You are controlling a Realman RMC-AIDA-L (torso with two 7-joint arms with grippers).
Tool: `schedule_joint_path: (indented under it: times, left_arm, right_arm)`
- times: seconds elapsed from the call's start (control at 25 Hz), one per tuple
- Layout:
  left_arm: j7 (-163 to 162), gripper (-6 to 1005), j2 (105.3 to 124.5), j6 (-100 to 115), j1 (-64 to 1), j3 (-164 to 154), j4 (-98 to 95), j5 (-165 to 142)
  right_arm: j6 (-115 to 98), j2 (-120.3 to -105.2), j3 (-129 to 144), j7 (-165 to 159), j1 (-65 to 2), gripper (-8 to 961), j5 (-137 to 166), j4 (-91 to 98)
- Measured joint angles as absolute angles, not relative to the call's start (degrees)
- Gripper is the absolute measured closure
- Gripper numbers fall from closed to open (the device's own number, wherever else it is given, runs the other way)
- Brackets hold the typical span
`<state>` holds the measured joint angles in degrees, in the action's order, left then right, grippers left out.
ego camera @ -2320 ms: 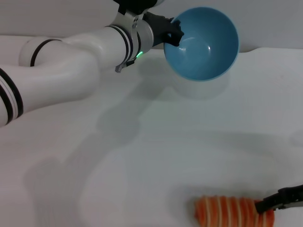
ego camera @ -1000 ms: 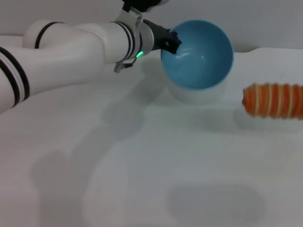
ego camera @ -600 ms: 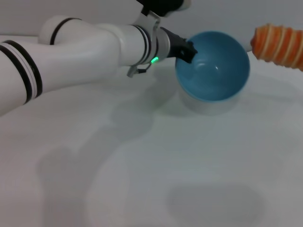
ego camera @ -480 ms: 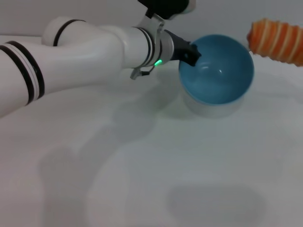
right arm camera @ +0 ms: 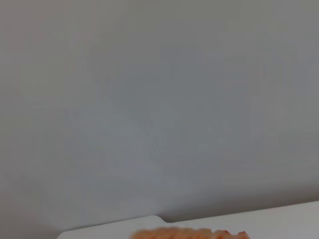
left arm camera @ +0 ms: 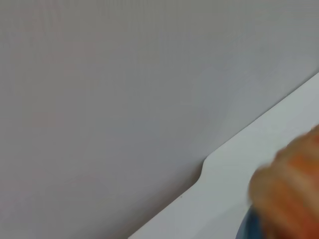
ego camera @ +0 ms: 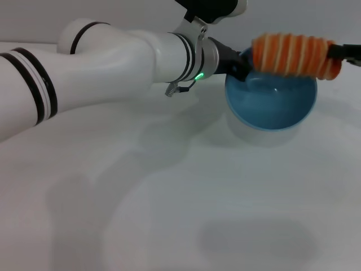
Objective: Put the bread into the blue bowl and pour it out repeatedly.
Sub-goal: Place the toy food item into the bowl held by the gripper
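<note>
The bread (ego camera: pixel 294 55), an orange-and-cream striped loaf, hangs level just above the mouth of the blue bowl (ego camera: pixel 276 107). My right gripper (ego camera: pixel 341 52) comes in from the right edge and is shut on the loaf's right end. My left gripper (ego camera: pixel 240 65) grips the bowl's left rim and holds the bowl tilted toward the camera, above the white table (ego camera: pixel 169 197). A blurred orange piece of the bread (left arm camera: pixel 291 191) and a sliver of the blue bowl (left arm camera: pixel 249 226) show in the left wrist view. The right wrist view catches only the bread's top edge (right arm camera: pixel 189 233).
My left arm (ego camera: pixel 101 62) stretches across the upper left of the table. A grey wall (ego camera: pixel 316 17) stands behind the table's far edge. The bowl's shadow (ego camera: pixel 256 135) lies on the table below it.
The right gripper has carried the bread up from the near side of the table to directly over the bowl's mouth. The left arm has shifted the bowl a little to the right.
</note>
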<state>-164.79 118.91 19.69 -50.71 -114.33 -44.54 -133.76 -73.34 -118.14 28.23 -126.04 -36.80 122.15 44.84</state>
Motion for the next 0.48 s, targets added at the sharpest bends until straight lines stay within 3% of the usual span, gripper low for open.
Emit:
schedule_joint_path:
  times: [0.48]
  left_arm:
    - [-164.5, 998, 118.67, 19.6, -51.8, -114.2, -44.0, -133.3]
  right_arm:
    - [-72.4, -117.75, 31.3, -128.9, -37.1, 855, 122.3, 42.5]
